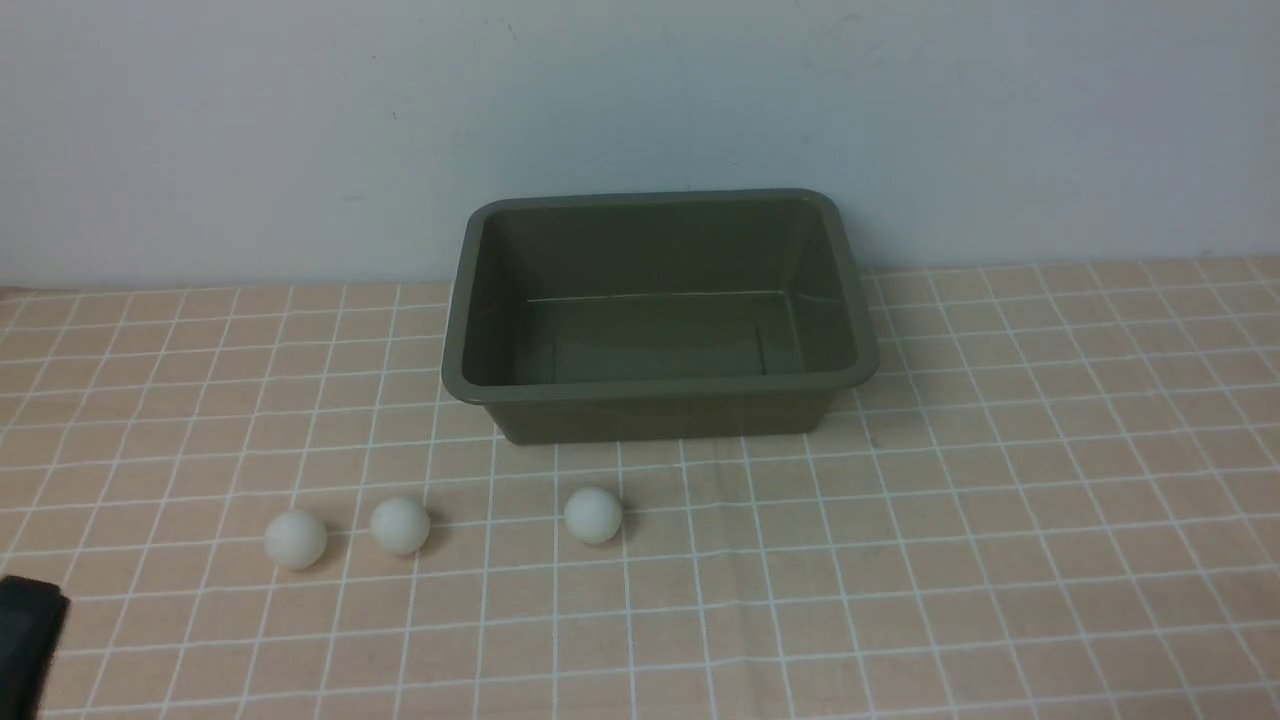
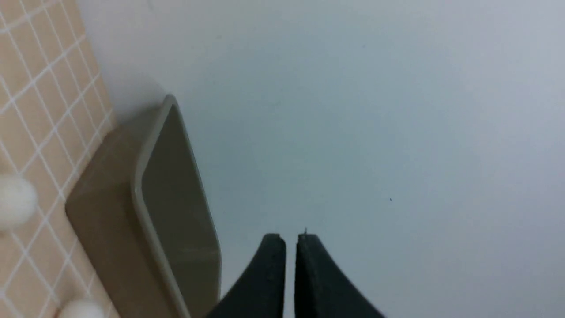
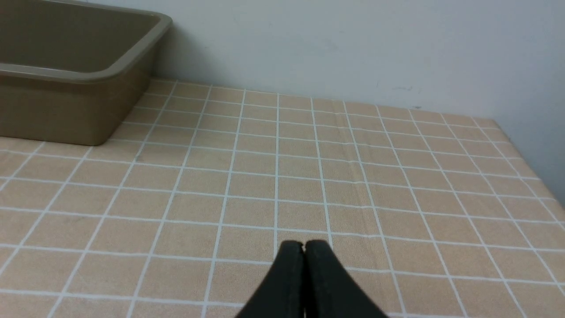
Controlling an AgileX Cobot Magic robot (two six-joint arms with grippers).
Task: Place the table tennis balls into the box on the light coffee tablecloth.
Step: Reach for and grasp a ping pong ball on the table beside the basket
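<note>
Your left gripper [image 2: 291, 240] lay rolled on its side and aimed at the pale, matte wall [image 2: 375, 110]. Its black, tapered jaws were clenched to a hairline slit with nothing between them. In the front view only a dark corner of the left arm [image 1: 28, 640] showed, at the 8 o'clock edge.

Your right gripper [image 3: 303, 247] hung level over bare cloth, pointing toward the wall. Its jaws were pressed together and empty, with the box ahead at its 10 o'clock.

The box [image 1: 655, 415], an olive-green plastic tub with rounded corners, a flared rim and sloping sides, stood empty at 12 o'clock on the worktop, close to the wall.

The 3 table tennis balls [image 1: 400, 526], smooth, white and round, lay in a loose row on the light coffee tablecloth [image 1: 1000, 500], at 7 o'clock from the box and apart from it. 2 sat near each other and the 3rd further toward the box. The cloth was tan-peach, gridded with thin white lines.
</note>
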